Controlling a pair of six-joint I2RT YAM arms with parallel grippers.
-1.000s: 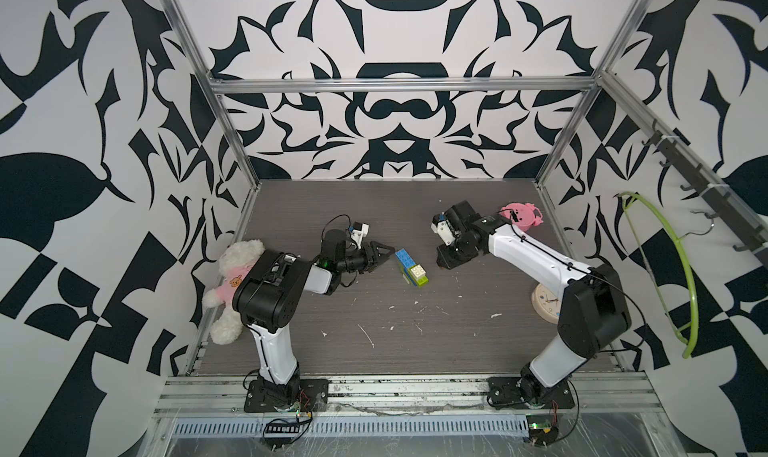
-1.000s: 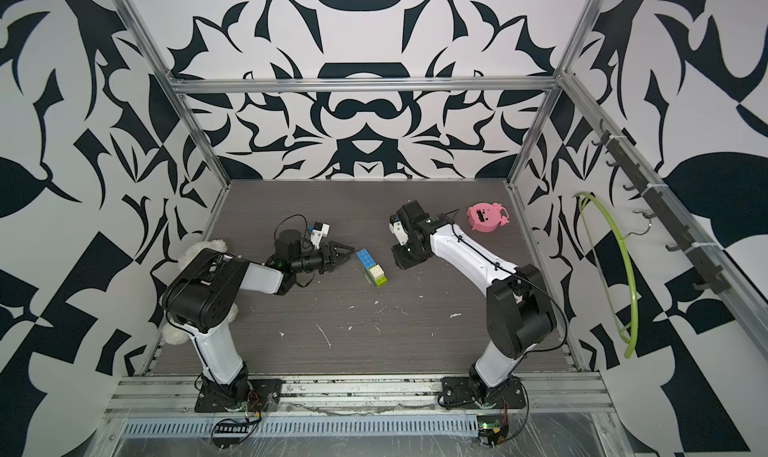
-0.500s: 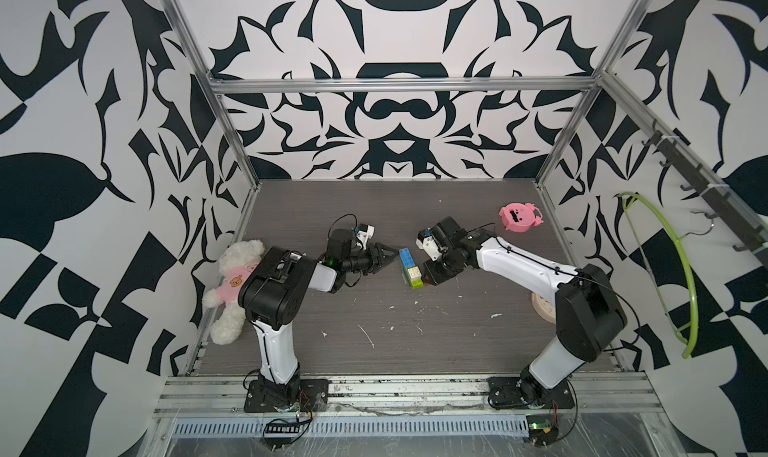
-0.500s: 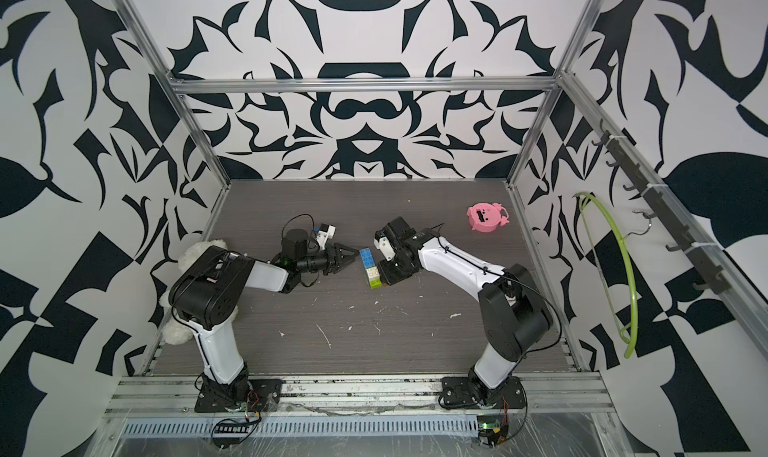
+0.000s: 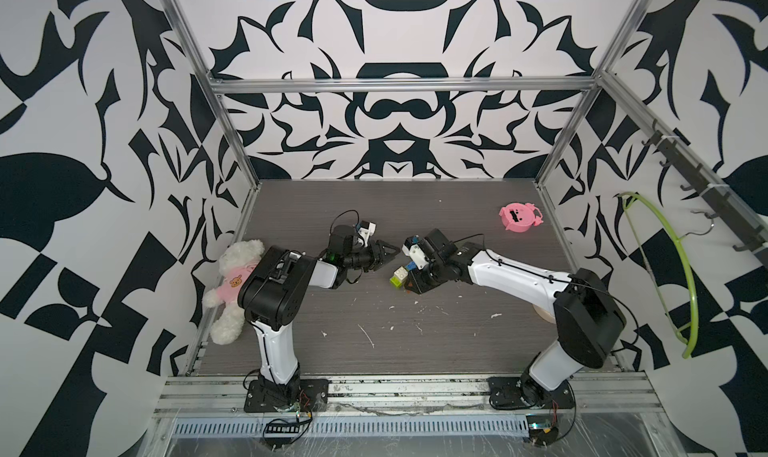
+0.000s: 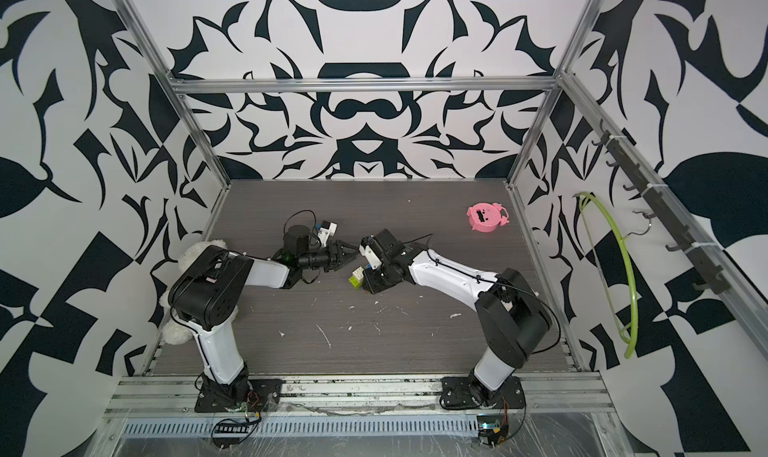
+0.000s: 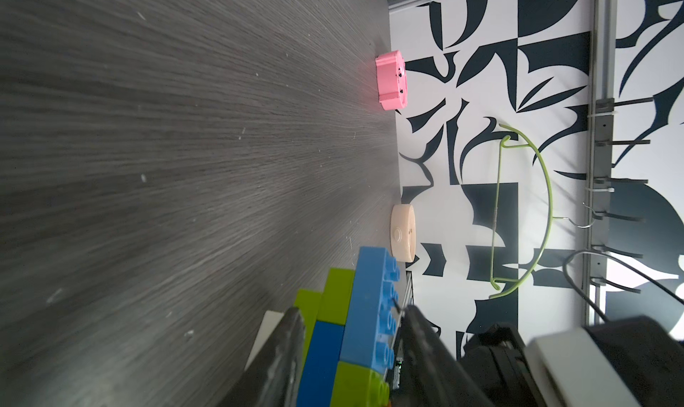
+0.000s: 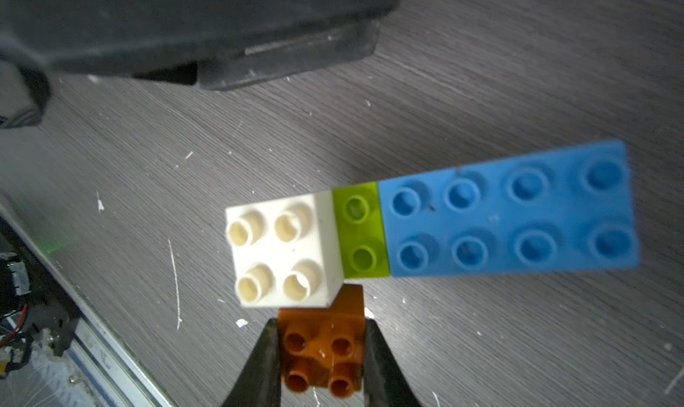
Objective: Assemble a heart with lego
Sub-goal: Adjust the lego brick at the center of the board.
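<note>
The lego cluster (image 5: 400,275) (image 6: 356,278) stands on the floor mid-table. A light blue oblong brick (image 8: 507,223), a lime brick (image 8: 362,235) and a white square brick (image 8: 285,253) show on top. My right gripper (image 8: 321,323) (image 5: 411,286) is shut on an orange square brick (image 8: 322,353), which is pressed against the cluster partly under the white brick. I cannot tell whether it is joined. My left gripper (image 5: 392,251) (image 7: 353,310) lies on its side just behind the cluster. Its jaws are partly apart and hold nothing. The blue and lime bricks (image 7: 370,305) sit beyond its tips.
A pink round toy (image 5: 519,216) sits at the back right. A white teddy bear (image 5: 232,284) leans at the left wall. A cream disc (image 7: 402,235) lies by the right wall, where a green hanger (image 5: 673,268) hangs. White scraps litter the floor toward the front.
My right gripper has swung down and leftward from behind, bringing the orange brick against the cluster. The cluster has shifted slightly toward the front left. The left arm has hardly moved.
</note>
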